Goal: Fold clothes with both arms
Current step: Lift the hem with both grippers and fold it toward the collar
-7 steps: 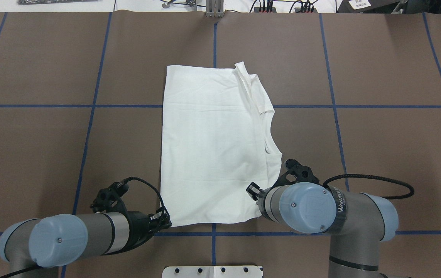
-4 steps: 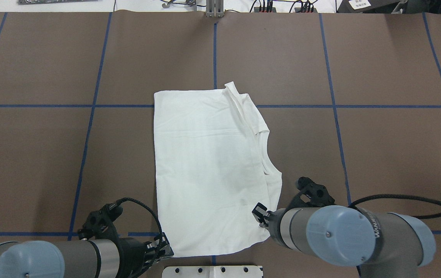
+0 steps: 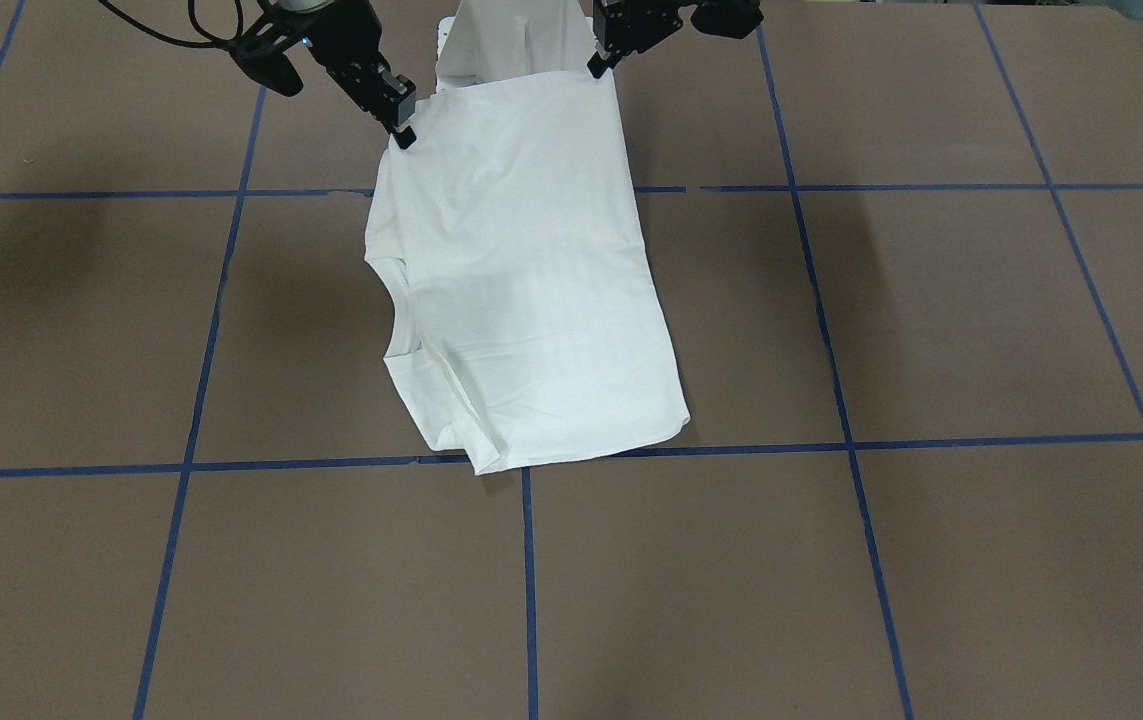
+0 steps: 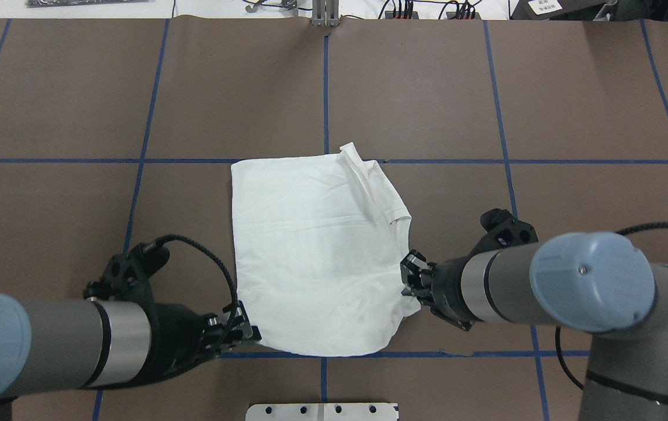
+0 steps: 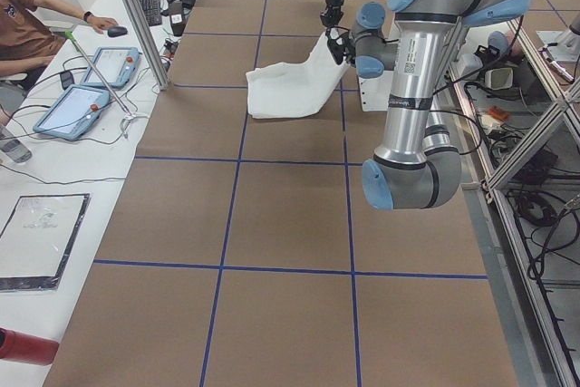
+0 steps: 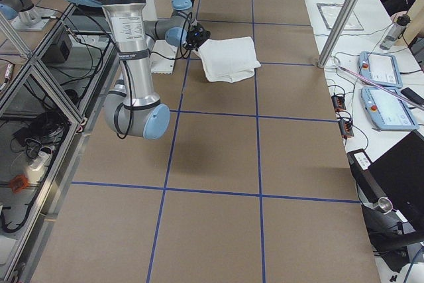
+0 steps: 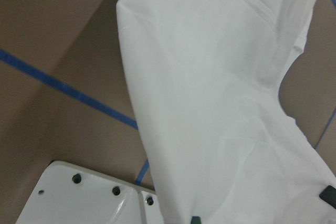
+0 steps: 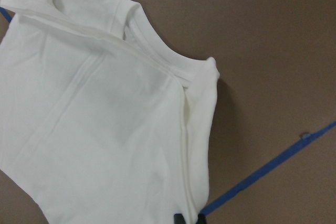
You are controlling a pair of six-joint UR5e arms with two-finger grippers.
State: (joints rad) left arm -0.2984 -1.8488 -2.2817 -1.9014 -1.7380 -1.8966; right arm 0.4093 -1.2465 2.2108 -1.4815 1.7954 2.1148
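Brown tabletop (image 4: 573, 105), gridded in blue tape. White T-shirt (image 4: 310, 251), folded narrow, lies at mid-width toward the robot-side edge with its near end lifted; light, limp cotton, it probably sags between holds and is best taken at corners. White base plate (image 4: 322, 411) at that edge could catch hanging cloth. Left gripper (image 4: 249, 332) and right gripper (image 4: 408, 280) each pinch a near corner.

Folded white cotton T-shirt (image 3: 531, 280): corners pinched by black left gripper (image 3: 595, 68) and right gripper (image 3: 401, 135), remainder trailing from both onto brown table (image 3: 931, 320).
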